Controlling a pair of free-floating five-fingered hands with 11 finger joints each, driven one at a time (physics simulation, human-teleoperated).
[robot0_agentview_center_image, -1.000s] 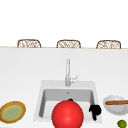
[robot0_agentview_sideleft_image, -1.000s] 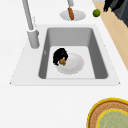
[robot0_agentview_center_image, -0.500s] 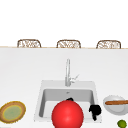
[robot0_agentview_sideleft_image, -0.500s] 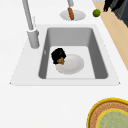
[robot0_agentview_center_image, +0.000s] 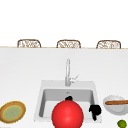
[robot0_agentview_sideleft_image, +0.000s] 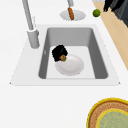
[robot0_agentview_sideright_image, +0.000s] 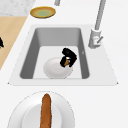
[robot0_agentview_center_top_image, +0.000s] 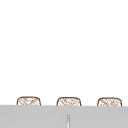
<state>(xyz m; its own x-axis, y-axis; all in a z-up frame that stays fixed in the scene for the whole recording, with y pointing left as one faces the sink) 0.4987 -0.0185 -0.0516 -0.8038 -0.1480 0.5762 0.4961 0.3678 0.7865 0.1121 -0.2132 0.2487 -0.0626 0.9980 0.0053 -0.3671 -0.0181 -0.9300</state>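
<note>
in the front view a big red sphere (robot0_agentview_center_image: 67, 114) hides most of the sink (robot0_agentview_center_image: 42, 100) floor, so the left hand (robot0_agentview_center_image: 68, 98) only peeks above it. from the sides that hand (robot0_agentview_sideleft_image: 60, 53) curls its fingers round a small brown-green bit (robot0_agentview_sideleft_image: 63, 58), hard to identify, at the back rim of a white plate (robot0_agentview_sideleft_image: 71, 66) on the basin floor, with bare floor toward the front wall. the right hand (robot0_agentview_center_image: 95, 110) hangs at the sink's right front edge, fingers hard to read.
</note>
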